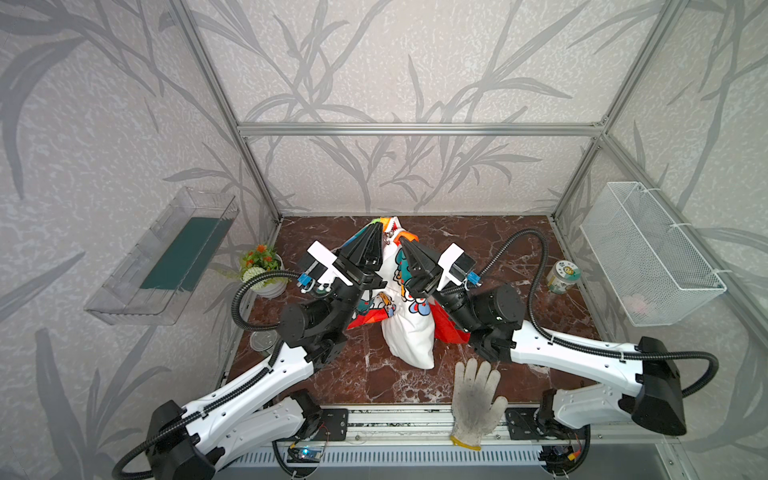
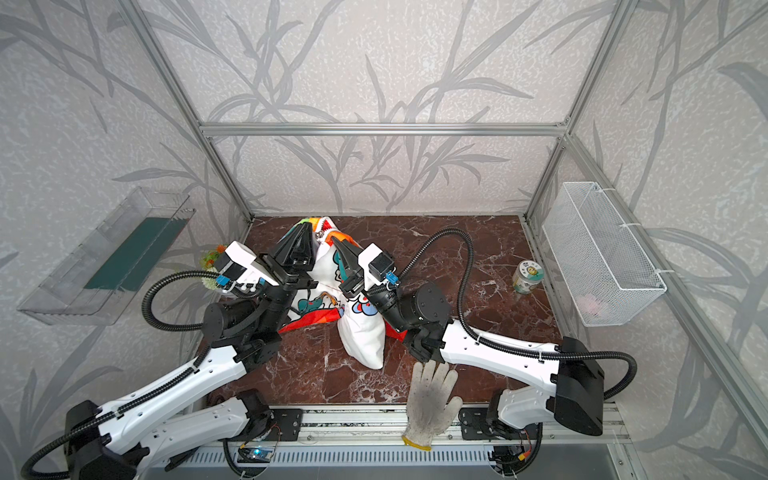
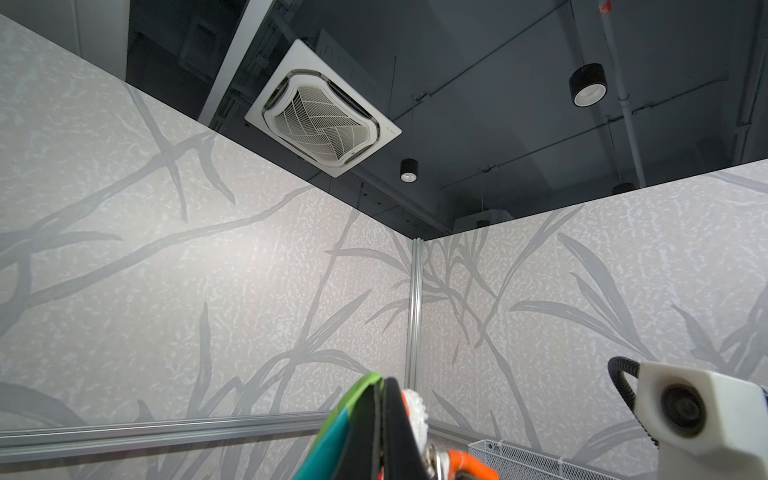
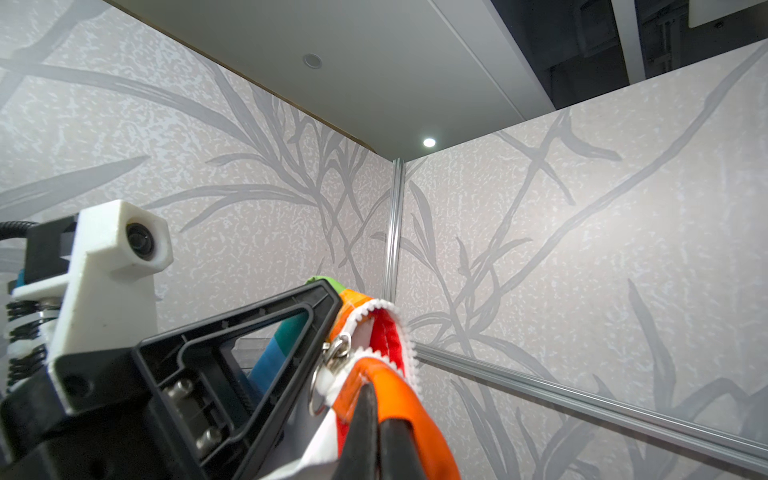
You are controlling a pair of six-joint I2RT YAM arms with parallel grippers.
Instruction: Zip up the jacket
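Leaf-patterned walls enclose a dark red marble tabletop (image 1: 332,374). Both grippers are clamped shut on the jacket (image 1: 409,332), holding its top edge aloft, with the zipper line hanging downward. Its ring pull (image 4: 334,358) sits between the 2 tips, nearest the right gripper (image 1: 402,242). The left gripper (image 1: 379,227) pinches the opposite edge.

Both arms raised, grippers closed.
We find the left gripper (image 1: 379,229) and right gripper (image 1: 404,243) angled upward, tips near each other (not touching), each clamped on the jacket (image 1: 409,334).
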